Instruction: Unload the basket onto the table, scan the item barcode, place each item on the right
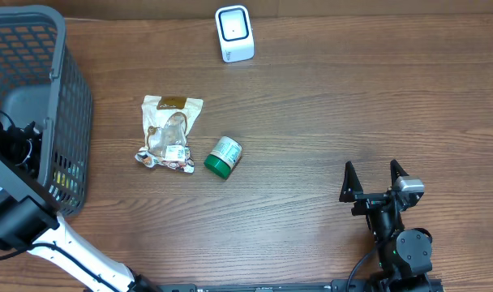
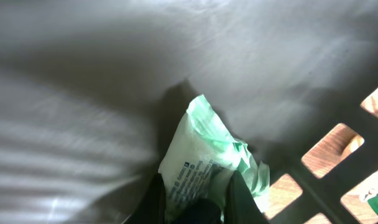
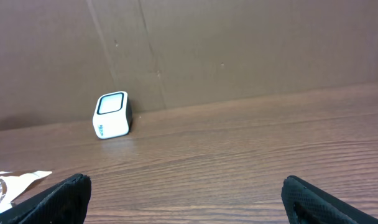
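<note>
While my left fingers (image 2: 242, 200) pinch shut on a green-and-white packet (image 2: 198, 146) inside the grey basket (image 1: 68, 105) on the counter (image 1: 327, 122), I see the right fingers (image 3: 58, 199) spread wide, well apart from the scanner (image 1: 234, 32).

The table (image 1: 327, 122) is brown wood-grain board, its grain running from the left edge to the right. A grey mesh basket (image 1: 68, 105) stands in the far left corner, hard against the left edge. A small white scanner (image 1: 234, 33) (dark window facing the near edge) sits upright at the far edge, about midway along it. Left of the table's middle lies a flat packet (image 1: 169, 132), clear and tan, crumpled at its near end. Just beside the packet's near right corner a jar (image 1: 224, 156) lies on its side, its green lid pointing toward the near edge and its white label toward the far right.
</note>
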Available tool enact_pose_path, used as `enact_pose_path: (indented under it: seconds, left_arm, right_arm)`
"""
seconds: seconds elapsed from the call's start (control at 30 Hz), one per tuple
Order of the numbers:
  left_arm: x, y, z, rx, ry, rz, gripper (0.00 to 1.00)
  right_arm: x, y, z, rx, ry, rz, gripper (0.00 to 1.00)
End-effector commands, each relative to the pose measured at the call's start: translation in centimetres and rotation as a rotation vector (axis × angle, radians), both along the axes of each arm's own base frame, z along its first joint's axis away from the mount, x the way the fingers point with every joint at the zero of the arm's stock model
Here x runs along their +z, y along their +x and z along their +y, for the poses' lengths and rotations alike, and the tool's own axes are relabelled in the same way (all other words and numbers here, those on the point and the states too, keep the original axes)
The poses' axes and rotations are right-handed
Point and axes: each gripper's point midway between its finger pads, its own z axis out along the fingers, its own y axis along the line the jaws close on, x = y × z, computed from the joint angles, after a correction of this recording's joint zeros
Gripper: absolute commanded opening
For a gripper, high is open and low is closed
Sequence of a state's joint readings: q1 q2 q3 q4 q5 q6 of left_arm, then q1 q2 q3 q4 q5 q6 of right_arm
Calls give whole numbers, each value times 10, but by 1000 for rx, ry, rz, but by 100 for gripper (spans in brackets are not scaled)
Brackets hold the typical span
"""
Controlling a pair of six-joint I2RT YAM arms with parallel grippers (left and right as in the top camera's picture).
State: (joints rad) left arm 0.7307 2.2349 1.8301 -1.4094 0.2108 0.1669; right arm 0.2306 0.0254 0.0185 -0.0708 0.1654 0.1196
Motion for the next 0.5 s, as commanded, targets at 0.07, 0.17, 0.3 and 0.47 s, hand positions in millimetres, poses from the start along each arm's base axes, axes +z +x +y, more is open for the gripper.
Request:
enact_pose_path:
  seconds: [0.07,0.17,0.3,0.47]
  left_arm:
    - [40,20,22,51,72,-44,4]
    - [90,38,29,90,103,-142,4]
    - [163,66,29,142,138,-348,4]
    - [277,96,-9,137,72,-747,4]
  right_arm:
    - [-4,1,-2,-15,3,5,100]
    - [-4,1,-2,-15,3,5,100]
    - [-4,1,-2,-15,3,5,100]
    - [-4,1,-2,-15,3,5,100]
